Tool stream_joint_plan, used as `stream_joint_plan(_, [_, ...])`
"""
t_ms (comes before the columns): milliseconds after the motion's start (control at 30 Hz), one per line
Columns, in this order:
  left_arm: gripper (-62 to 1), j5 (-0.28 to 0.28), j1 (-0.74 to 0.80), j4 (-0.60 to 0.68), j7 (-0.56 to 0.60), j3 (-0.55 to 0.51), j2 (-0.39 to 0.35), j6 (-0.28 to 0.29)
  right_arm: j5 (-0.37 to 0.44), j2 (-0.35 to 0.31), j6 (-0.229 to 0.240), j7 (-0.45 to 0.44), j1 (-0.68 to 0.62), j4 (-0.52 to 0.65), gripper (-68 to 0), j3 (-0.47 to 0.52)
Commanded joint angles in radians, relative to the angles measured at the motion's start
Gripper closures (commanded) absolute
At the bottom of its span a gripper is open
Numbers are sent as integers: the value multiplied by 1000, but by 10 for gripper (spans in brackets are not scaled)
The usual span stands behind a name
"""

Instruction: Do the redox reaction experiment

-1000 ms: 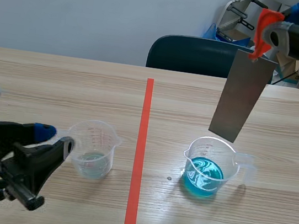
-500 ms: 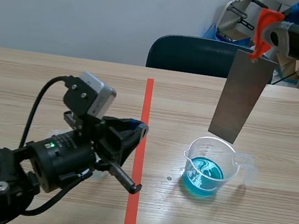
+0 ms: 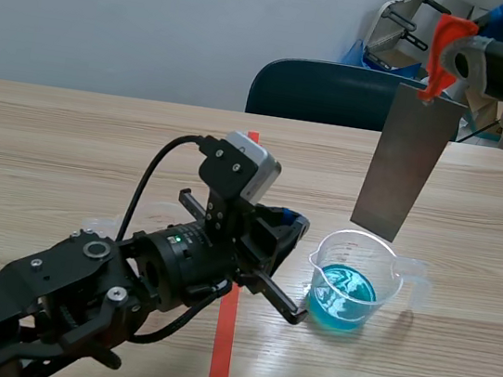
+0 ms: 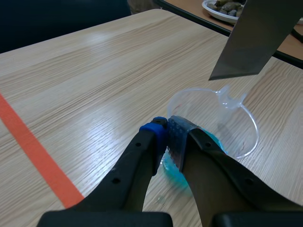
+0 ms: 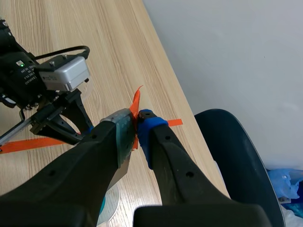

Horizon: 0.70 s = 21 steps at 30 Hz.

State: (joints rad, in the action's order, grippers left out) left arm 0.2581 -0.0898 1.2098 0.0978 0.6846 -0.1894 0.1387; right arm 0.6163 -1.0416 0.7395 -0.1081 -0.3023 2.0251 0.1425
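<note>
- Scene view: the left arm (image 3: 76,304) comes in low and lies across the red tape line (image 3: 250,156) on the bench (image 3: 70,144).
- The left fingers (image 3: 285,231) sit at 9 o'clock of a clear measuring cup (image 3: 388,281), just short of its side. The cup stands upright and holds blue liquid (image 3: 341,295).
- At the cup's 12 o'clock a grey metal strip (image 3: 405,163) hangs tilted, its lower end just over the far rim and clear of the liquid.
- The right fingers (image 3: 466,59) are clamped on an orange tab (image 3: 449,34) at the strip's top end.
- A second clear cup (image 3: 97,222) shows only as an edge behind the left arm. A dark chair (image 3: 321,91) stands past the bench.
- Left wrist view: the fingers are pressed nearly together with nothing seen between them. Their tips cover the cup's near wall, so contact cannot be judged.
- The strip's lower corner hangs at 1 o'clock, above the cup's handle.
- Right wrist view: the fingers pinch the orange tab between their pads. The left arm lies below, at 10 o'clock.
</note>
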Motion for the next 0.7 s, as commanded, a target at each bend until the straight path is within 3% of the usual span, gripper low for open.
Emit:
stream_joint_plan(0, [-21, 2, -10, 5, 13, 4, 15, 2, 12, -11, 6, -18, 17, 6, -8, 0])
stream_joint_plan(667, [-21, -13, -26, -33, 16, 13, 42, -13, 12, -11, 6, -18, 17, 6, -8, 0])
